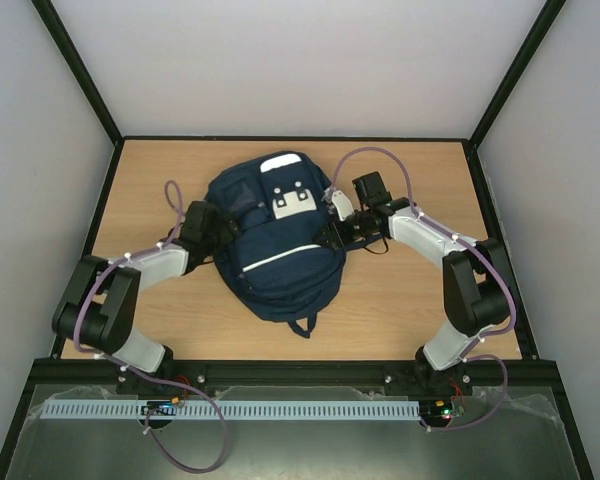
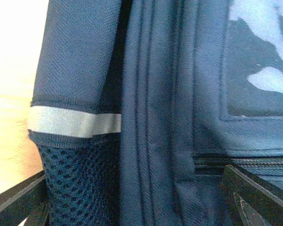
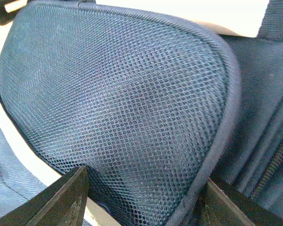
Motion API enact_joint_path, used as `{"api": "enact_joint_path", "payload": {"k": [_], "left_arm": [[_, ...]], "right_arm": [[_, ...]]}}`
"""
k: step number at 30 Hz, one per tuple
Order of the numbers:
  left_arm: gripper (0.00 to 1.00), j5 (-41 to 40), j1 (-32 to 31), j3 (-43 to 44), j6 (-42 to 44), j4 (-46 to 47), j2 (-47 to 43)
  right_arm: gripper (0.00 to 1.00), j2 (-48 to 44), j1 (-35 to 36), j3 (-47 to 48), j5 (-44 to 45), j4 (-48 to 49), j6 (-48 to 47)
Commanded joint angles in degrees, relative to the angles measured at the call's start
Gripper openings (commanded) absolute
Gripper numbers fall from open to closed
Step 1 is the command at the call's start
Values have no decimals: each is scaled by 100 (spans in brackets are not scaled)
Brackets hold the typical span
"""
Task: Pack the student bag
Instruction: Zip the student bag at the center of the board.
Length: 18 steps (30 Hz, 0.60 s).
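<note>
The student bag [image 1: 275, 255], navy with a white stripe and grey-white patches, lies flat in the middle of the table, its loop towards me. My left gripper [image 1: 223, 240] is pressed up to the bag's left side. In the left wrist view its jaws [image 2: 134, 172] stand wide open astride the mesh side pocket [image 2: 78, 183] and the seams beside it. My right gripper [image 1: 328, 236] is at the bag's right side. In the right wrist view it [image 3: 147, 176] is shut across a padded mesh shoulder strap [image 3: 127, 103], which bulges between the fingers.
The wooden table [image 1: 410, 300] is boxed in by a black frame and pale walls. A slotted white rail [image 1: 230, 410] runs along the near edge between the arm bases. Purple cables loop over both arms.
</note>
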Motion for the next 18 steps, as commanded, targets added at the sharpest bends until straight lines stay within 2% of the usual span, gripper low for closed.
{"api": "enact_joint_path", "payload": {"k": [1, 6, 12, 15, 18], "left_arm": [[93, 683, -497, 674, 456, 543, 552], [89, 1066, -756, 1256, 627, 750, 1204], [87, 1220, -1076, 1956, 1058, 592, 1858], [87, 934, -1097, 1906, 1225, 496, 1619], [88, 554, -1100, 1555, 1459, 455, 961]], "right_arm": [[61, -6, -6, -63, -235, -576, -294], [61, -601, -6, -182, 586, -761, -508], [71, -1775, -6, -1070, 1445, -403, -899], [71, -2028, -6, -1146, 1719, -500, -980], [71, -2014, -6, -875, 1453, -915, -1128]]}}
